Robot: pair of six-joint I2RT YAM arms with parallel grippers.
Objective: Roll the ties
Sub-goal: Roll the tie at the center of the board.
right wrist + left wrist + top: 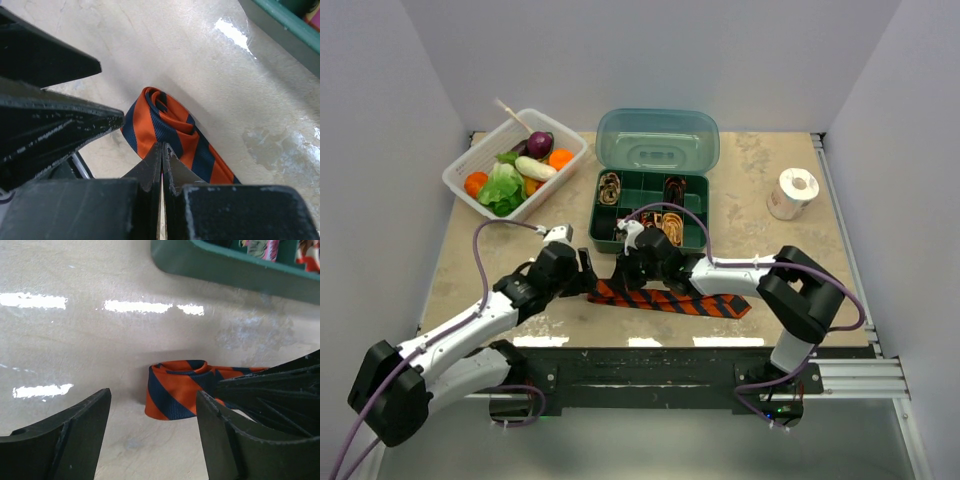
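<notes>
Status: tie partly coiled at one end.
The right gripper has fingers pressed together, tips against the orange-and-navy coil; the left gripper stands spread open facing it. Remainder lies flat on the table, before the green box.

We see an orange-red tie with navy diagonal stripes lying flat near the front edge of the desk, its left end curled into a small loose roll. Other coiled ties sit in compartments of the green box behind it.
</notes>
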